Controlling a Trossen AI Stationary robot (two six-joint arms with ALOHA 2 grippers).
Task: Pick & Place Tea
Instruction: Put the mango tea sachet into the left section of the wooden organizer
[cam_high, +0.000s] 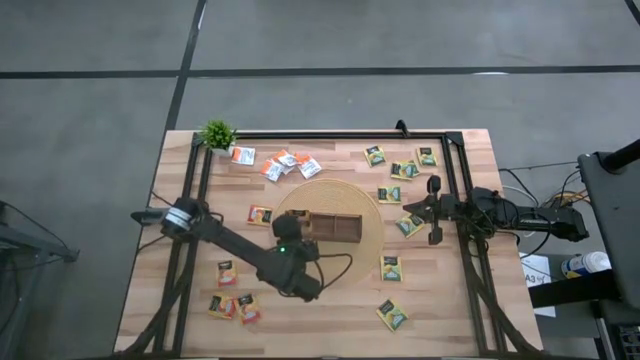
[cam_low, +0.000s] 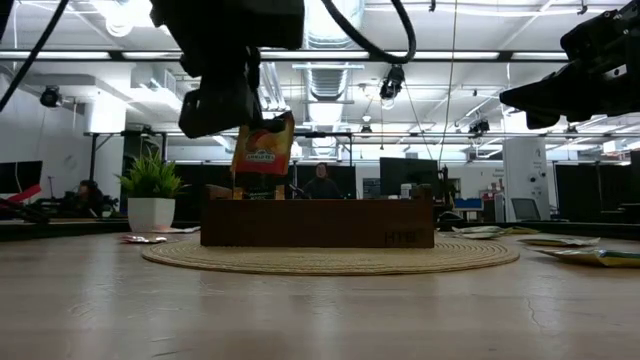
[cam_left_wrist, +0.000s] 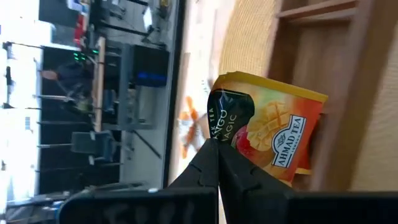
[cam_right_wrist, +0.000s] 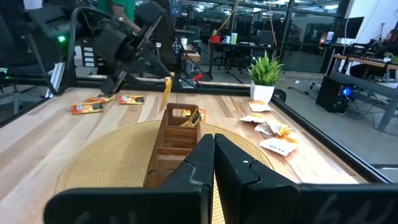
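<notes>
Left gripper (cam_high: 297, 238) pinches an orange sachet (cam_low: 264, 146) over the tray (cam_high: 322, 226); right gripper (cam_high: 409, 210) waits, fingers pressed together.

High view: your left arm reaches from the left edge to frame centre, its gripper over the tray's left end on the round mat (cam_high: 368, 245); more sachets (cam_high: 390, 268) lie scattered around, and the right arm waits at centre right. Low view: you see the sachet hanging upper left of centre, above the tray's left end, clear of it. Left wrist view: the fingers clamp the sachet's dark corner at frame centre, the tray behind it at right. Right wrist view: closed fingers at the bottom, the tray at centre, the plant (cam_right_wrist: 265, 76) at upper right.
</notes>
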